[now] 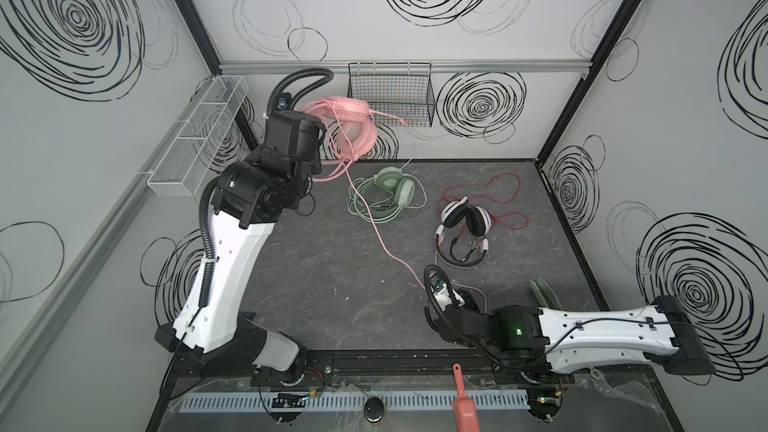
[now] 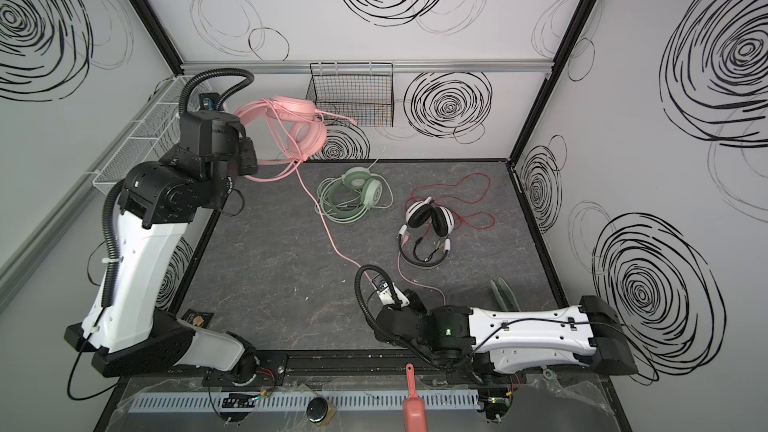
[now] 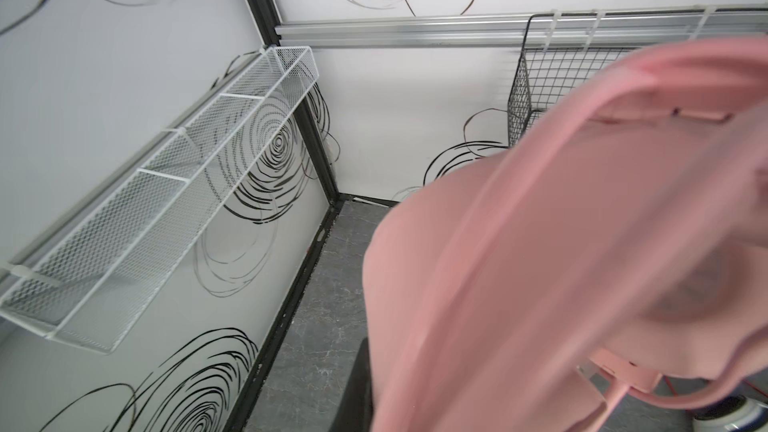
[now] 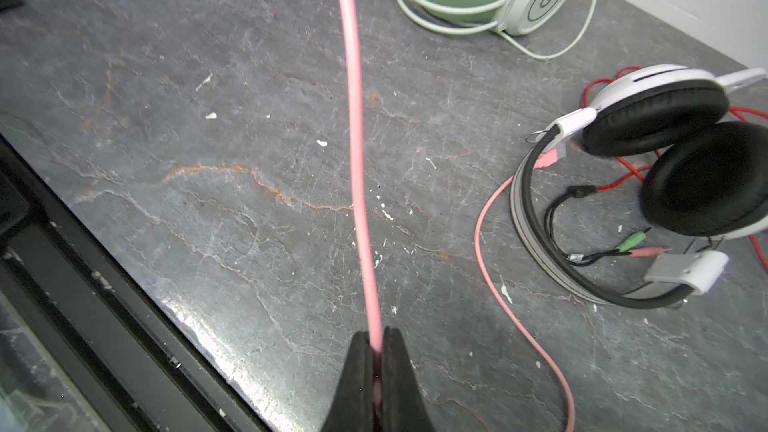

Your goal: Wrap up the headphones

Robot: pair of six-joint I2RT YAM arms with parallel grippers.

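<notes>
Pink headphones (image 1: 353,120) are held raised over the worktop's (image 1: 324,268) back left corner by the closed left gripper (image 1: 316,162). Their pink cable (image 4: 354,118) is pinched near the front edge between the right gripper's (image 4: 376,351) jaws. 2 more sets are laid flat: mint-green headphones (image 1: 388,193) mid-back, white-and-black headphones (image 1: 465,222) nearer the right edge.

Looks like a robotics lab test cell. Is boxed in by white wall panels scrawled with black spirals (image 1: 353,14), framed by black metal posts (image 1: 187,10) and a silver aluminium rail (image 1: 498,66). Holds a white-and-black robot arm (image 1: 224,268) left and its twin (image 1: 602,330) right, mounted on a black base rail (image 1: 395,361) fronting a dark grey marbled bench (image 1: 332,276). Has a slotted grey cable duct (image 1: 415,401) along the front.
</notes>
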